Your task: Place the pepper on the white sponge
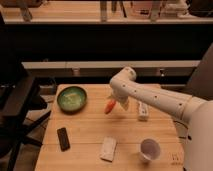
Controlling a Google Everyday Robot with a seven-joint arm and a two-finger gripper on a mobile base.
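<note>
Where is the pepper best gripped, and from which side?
Probably its thick end, from above: the gripper, over the table right of the bowl, is still open, and a grip there would leave the tapered tip free to meet the sponge.

Pepper [109, 106]: small, orange-red, tapered, smooth. It lies on the middle of the surface [85, 131], tip slanting down and to the left. White sponge [108, 148]: flat rectangular pad, lying slightly skewed on the surface near the front edge, nearer the camera than the pepper and apart from it.
</note>
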